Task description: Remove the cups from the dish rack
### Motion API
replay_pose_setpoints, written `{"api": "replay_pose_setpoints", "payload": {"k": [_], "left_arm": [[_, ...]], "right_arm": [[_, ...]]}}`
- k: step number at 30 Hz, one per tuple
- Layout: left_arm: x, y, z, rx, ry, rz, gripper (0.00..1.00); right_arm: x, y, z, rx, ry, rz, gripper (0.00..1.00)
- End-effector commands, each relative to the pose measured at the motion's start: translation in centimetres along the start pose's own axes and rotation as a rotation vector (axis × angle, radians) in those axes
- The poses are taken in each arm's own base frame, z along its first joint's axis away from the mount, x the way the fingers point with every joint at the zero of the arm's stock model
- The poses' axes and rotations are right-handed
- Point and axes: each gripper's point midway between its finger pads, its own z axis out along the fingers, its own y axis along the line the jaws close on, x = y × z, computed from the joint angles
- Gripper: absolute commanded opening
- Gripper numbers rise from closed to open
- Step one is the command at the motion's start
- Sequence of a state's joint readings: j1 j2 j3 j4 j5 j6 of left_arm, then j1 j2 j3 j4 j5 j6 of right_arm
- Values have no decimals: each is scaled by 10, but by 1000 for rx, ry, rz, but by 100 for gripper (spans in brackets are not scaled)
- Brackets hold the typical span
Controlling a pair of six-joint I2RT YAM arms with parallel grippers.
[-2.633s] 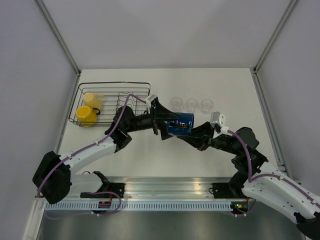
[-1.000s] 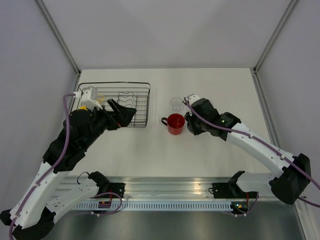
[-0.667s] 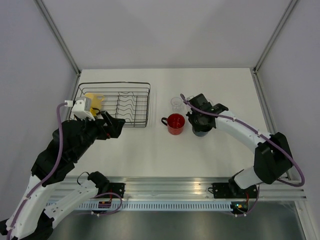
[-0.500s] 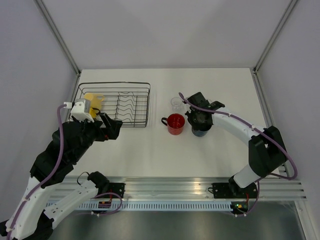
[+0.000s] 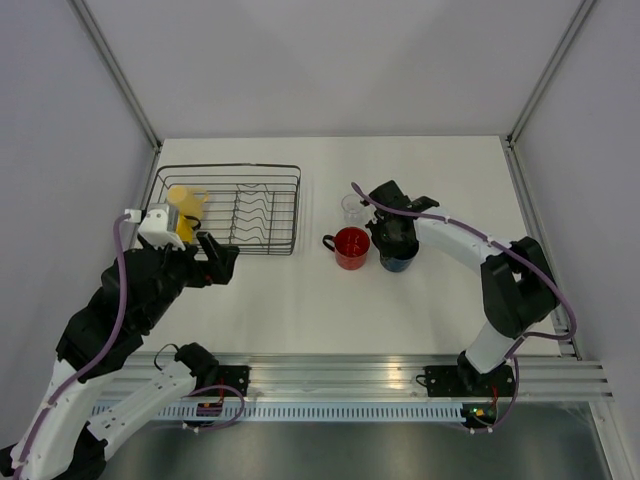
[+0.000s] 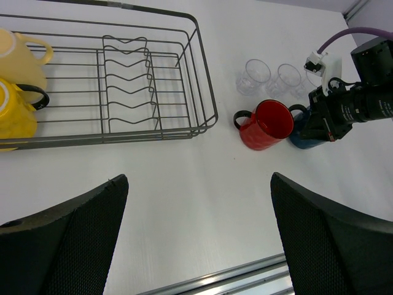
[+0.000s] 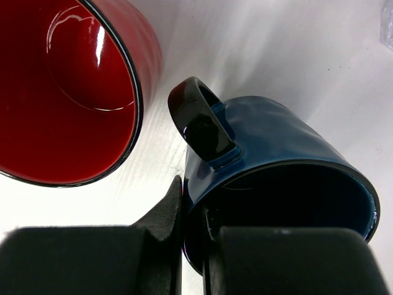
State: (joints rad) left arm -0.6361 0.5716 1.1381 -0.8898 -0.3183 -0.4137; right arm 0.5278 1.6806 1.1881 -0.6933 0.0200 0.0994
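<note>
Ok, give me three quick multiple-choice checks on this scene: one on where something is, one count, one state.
1. Where is the red mug?
A. In the dish rack
B. On the table, beside the blue mug
C. At the table's far right corner

2. How many mugs sit in the dish rack?
A. None
B. Four
C. Two

3. What is the right gripper doing?
A. Pinching the blue mug's rim
B. Hanging open with nothing in it
C. Holding the red mug

Answers:
1 B: it stands to the right of the rack, next to the blue mug.
2 C: only the pale yellow mug and the bright yellow mug are inside, at the left end.
3 A: the right wrist view shows one finger inside the mug's wall and one outside.
</note>
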Motion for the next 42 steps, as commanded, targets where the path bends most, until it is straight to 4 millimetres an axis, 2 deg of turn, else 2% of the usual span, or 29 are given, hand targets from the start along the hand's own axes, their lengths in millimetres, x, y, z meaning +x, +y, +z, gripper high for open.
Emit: {"api": "replay_pose_setpoints", "payload": {"k": [1,6,13,15,20,26,29,30,32,33,35,36,37,38,39,40,42], "left_arm": [[-2,6,-2,-20,-13,48,100],[-3,7,-3,-20,-16,46,100],[0,11,1,-50,-3,45,100],[0,15,2,-83,-1,38,100],[4,20,8,-125,19,36,100],[7,31,17,-217,40,20,100],[10,40,24,-309,56,-4,100],[11,42,27,-332,65,-6,100],[12,47,36,-394,88,-11,100],[11,48,39,-411,94,-20,100],[5,47,45,-423,106,-51,100],[4,47,52,-434,116,-56,100],[-2,48,55,-441,108,-70,100],[-6,56,58,-471,108,-94,100],[-11,58,61,-473,102,-111,100],[-14,63,68,-484,111,-115,100],[-20,80,74,-520,113,-167,100]], "right_arm": [[-25,-5,-7,24,-68,-9,1],[-23,-9,-3,32,-61,-5,4],[-26,-8,-2,31,-67,-4,20],[-27,-10,-4,36,-74,-3,21],[-31,-10,-11,39,-92,-2,30],[-39,-14,-34,54,-140,7,32],[-41,-15,-54,60,-170,14,34],[-44,-16,-68,61,-208,16,37],[-45,-16,-83,56,-243,21,40],[-49,-15,-101,50,-298,24,43],[-52,-14,-121,34,-361,25,45],[-54,-13,-140,26,-422,32,51],[-59,-13,-151,22,-477,42,59],[-62,-13,-161,15,-523,48,69],[-58,-12,-175,2,-582,64,86],[-65,-11,-185,-12,-653,81,95],[-60,-7,-197,-48,-732,103,98]]}}
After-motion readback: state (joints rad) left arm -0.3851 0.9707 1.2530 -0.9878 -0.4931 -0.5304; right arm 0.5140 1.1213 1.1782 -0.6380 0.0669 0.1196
